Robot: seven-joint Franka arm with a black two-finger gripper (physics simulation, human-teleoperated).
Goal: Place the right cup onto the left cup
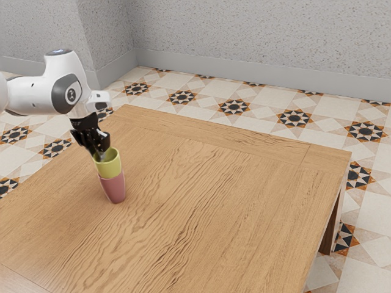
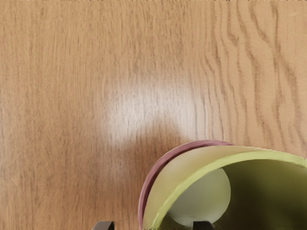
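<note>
My gripper [image 1: 101, 156] is at the rim of the yellow-green cup [image 1: 109, 168], on the side toward the arm. That cup sits nested in the pink cup [image 1: 114, 190], which stands on the table. In the wrist view, the tips of my gripper [image 2: 153, 226] are wide apart, with the near wall of the yellow-green cup [image 2: 178, 178] between them and not pinched. A sliver of the pink cup's rim [image 2: 165, 158] curves around its outside. The lower part of the yellow-green cup is hidden inside the pink one.
The wooden table [image 1: 201, 201] extends well past the cups toward the exterior view's right. Its far edge lies near a patterned tile floor [image 1: 263, 110], with a grey wall [image 1: 256, 36] behind.
</note>
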